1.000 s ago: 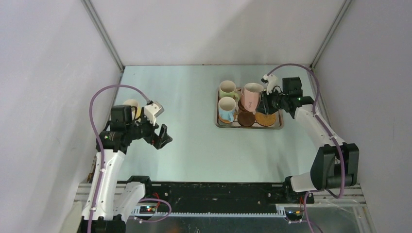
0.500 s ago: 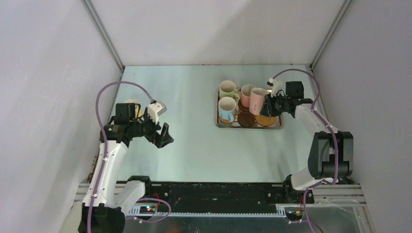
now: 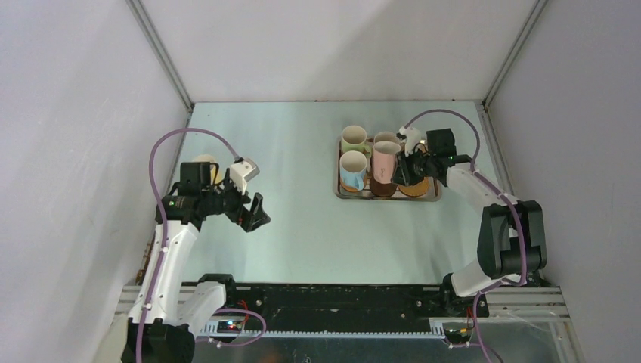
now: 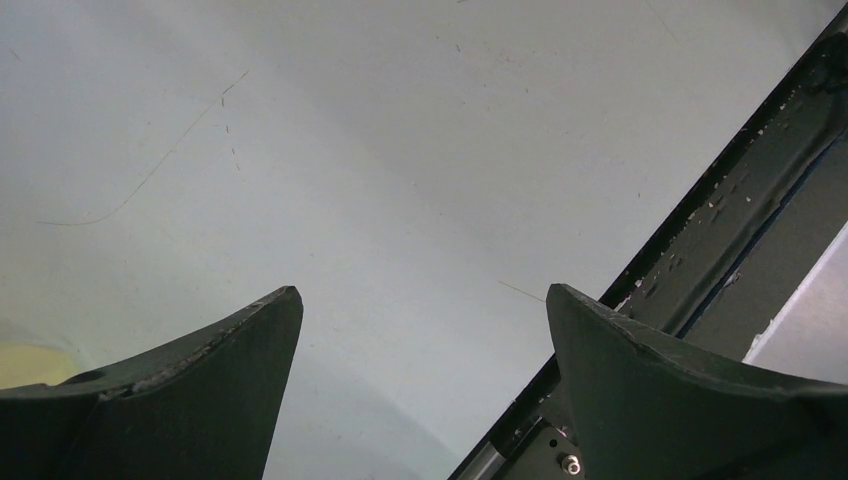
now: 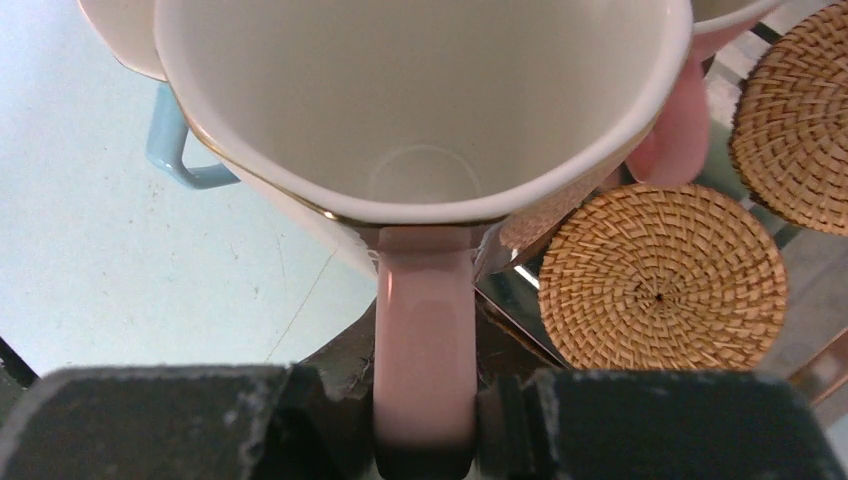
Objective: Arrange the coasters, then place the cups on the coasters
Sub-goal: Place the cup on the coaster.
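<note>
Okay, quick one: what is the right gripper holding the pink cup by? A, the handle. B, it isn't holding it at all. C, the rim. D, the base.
A: in the right wrist view the right gripper is closed on the pink cup by its handle, which sits clamped between the two fingers.

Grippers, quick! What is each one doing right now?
Left gripper: open, holding nothing.
Right gripper: shut on the pink cup, by its handle.
</note>
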Available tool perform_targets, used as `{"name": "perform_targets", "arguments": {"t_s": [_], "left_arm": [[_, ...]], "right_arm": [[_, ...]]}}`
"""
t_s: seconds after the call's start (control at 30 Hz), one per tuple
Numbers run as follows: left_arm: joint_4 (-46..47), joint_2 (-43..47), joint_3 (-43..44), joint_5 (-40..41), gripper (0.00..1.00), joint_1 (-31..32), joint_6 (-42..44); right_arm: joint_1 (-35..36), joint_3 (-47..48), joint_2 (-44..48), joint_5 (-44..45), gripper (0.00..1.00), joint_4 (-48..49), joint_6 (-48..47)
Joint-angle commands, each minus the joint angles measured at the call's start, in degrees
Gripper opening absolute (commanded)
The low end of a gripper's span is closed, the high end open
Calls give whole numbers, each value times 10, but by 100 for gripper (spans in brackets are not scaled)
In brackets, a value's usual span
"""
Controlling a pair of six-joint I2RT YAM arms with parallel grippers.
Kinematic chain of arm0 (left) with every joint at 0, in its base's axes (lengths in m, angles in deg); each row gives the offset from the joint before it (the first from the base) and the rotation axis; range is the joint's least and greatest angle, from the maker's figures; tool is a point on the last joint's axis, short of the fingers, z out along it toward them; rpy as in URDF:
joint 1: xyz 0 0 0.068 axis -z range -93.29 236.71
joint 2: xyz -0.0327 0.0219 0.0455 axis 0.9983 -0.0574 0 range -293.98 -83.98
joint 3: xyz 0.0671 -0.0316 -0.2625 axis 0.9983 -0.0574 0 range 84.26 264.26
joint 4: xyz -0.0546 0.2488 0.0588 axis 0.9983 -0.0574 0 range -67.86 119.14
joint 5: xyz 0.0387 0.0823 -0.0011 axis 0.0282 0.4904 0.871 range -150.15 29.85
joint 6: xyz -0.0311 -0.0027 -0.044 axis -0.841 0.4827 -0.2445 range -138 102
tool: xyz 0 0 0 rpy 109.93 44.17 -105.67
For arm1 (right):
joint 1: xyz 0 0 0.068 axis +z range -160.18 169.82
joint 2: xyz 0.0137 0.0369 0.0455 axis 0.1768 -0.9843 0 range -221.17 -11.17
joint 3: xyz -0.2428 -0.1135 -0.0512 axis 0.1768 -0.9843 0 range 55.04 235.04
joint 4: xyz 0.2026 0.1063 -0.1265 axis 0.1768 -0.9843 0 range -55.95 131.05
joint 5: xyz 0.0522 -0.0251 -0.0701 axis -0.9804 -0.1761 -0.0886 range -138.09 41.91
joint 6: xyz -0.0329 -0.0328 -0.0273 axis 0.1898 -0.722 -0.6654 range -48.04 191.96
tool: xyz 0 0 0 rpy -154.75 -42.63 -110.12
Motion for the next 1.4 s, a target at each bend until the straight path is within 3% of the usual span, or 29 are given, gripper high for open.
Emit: {"name": "perform_targets", "arguments": {"t_s": [0.0, 0.97, 1.37], "left_arm": [[13, 7, -1, -16, 100, -4, 17], [7, 4, -2, -24, 100, -4, 26], [4, -2, -1, -28, 100, -4, 28]], "right_arm": [[11, -1, -4, 10, 0, 72, -16], [45, -7, -40, 61, 0, 83, -48], [62, -57, -15, 88, 0, 156, -69]]}}
